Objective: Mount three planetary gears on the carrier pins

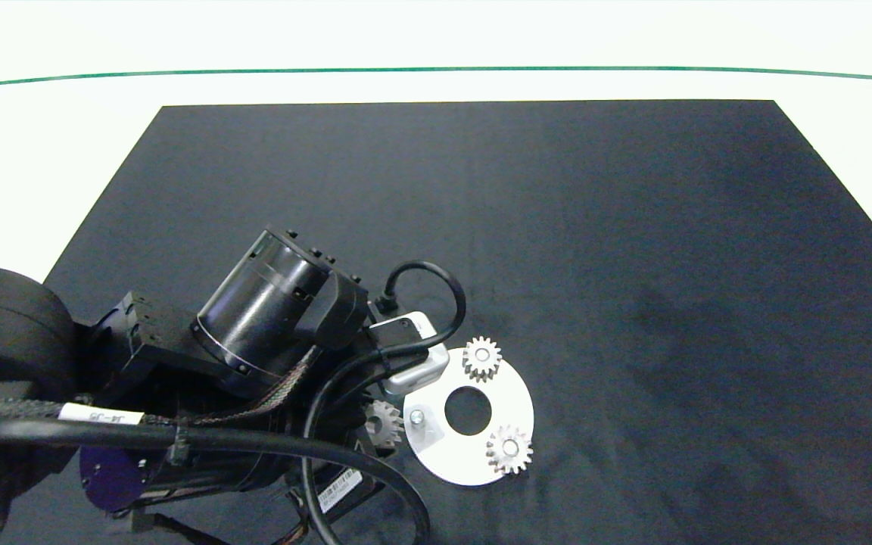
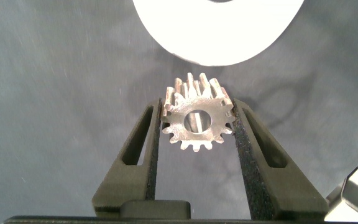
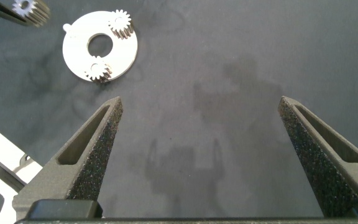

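Two gears (image 1: 481,359) sit on pins at 1 and 5 o'clock. The left tool (image 2: 196,121) squeezes the third gear (image 2: 196,119) near the bare pin (image 1: 415,416). The right tool (image 3: 201,134) waits wide open.

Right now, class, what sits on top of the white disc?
Two planetary gears sit on the white disc, with one bare carrier pin. The left gripper holds the third gear beside it.

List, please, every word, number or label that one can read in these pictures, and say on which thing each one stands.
No text can be read with certainty.
White label on the left arm's cable: a few characters, upside down and too blurred to read.
Barcode sticker under the left arm: bars and tiny print, too small to read.
Gears, white disc and black mat: no markings.
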Available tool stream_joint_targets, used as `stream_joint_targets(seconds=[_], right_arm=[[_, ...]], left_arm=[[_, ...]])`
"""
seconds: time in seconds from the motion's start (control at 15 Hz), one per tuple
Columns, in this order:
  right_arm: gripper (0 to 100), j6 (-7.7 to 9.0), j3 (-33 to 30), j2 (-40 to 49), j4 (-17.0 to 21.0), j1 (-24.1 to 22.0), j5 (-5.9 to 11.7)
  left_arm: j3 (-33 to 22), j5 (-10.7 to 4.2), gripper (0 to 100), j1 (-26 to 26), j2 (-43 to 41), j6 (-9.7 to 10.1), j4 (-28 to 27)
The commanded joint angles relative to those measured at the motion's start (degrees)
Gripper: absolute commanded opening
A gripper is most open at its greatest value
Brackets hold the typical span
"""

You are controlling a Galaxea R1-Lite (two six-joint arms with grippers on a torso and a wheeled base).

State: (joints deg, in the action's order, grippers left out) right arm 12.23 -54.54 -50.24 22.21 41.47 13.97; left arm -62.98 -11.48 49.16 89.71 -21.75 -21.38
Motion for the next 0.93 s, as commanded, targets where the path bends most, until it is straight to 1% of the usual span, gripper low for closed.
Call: stream_joint_targets(seconds=[0.07,0.2,0.4,0.47,0.93], right_arm=[[100,0.08,-0.04,0.05,0.11,0.01,0.09],[100,0.08,-0.13,0.14,0.11,0.01,0.09],[100,0.08,-0.22,0.14,0.11,0.01,0.09],[100,0.08,-0.22,0.14,0.11,0.01,0.09],[100,0.08,-0.22,0.76,0.20,0.01,0.09]], left_arm=[[-4.00,-0.12,19,0.93,3.89,-0.93,-0.59],[-6.11,-0.12,19,0.93,6.00,-0.93,-1.56],[-7.16,-0.12,19,0.85,7.85,-1.10,-1.82],[-7.51,-0.12,19,0.58,8.20,-1.54,-1.82],[-7.78,-0.12,19,0.93,8.81,-1.81,-1.65]])
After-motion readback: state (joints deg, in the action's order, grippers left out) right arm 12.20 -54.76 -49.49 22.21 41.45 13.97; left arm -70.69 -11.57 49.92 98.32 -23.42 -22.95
